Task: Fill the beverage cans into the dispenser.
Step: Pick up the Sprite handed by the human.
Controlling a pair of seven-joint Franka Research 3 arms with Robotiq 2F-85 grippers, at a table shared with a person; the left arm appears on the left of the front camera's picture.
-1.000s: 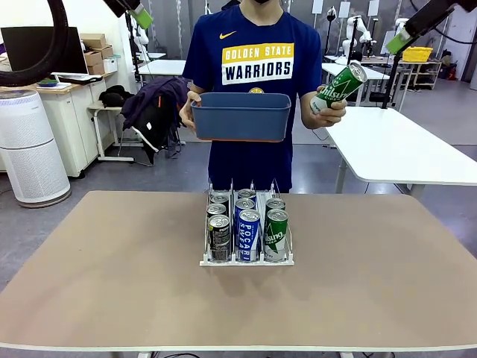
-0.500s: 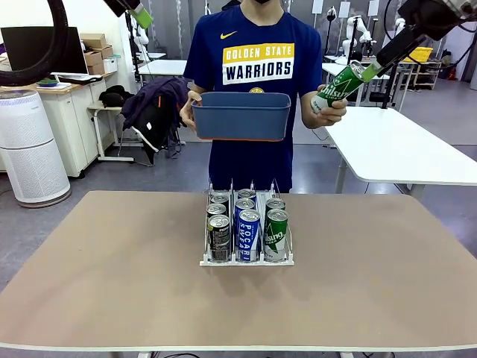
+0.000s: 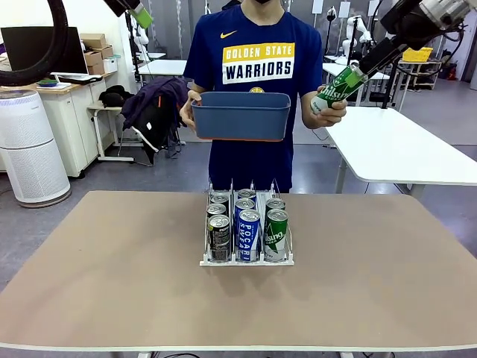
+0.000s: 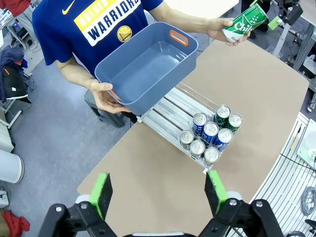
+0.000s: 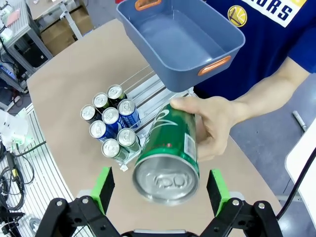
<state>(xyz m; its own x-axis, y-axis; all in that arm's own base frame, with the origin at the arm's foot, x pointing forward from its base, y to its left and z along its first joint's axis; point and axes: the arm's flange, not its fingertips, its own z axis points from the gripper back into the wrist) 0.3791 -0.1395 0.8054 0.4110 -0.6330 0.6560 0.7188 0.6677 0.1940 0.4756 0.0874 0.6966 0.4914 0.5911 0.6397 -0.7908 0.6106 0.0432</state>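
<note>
A person at the table's far side holds a green beverage can (image 3: 337, 89) tilted in one hand, its silver top (image 5: 166, 180) facing my right wrist camera. My right gripper (image 3: 364, 66) (image 5: 160, 190) is open, with its green pads on either side of the can's top end and a gap on each side. The dispenser (image 3: 246, 262) (image 4: 168, 111) (image 5: 148, 91) stands mid-table with several cans (image 3: 248, 231) (image 4: 210, 133) (image 5: 109, 123) at the front of its three lanes. My left gripper (image 3: 138, 13) (image 4: 160, 192) hangs open high above the table's left.
In the other hand the person holds an empty dark blue bin (image 3: 241, 115) (image 4: 148, 69) (image 5: 182, 39) above the dispenser's far end. The brown table (image 3: 112, 283) is bare around the rack. A white table (image 3: 395, 145) stands behind at the right.
My right gripper has come down and to the left, from the upper right to the top of the green can. The person's hand with the can has barely moved. The left arm is still.
</note>
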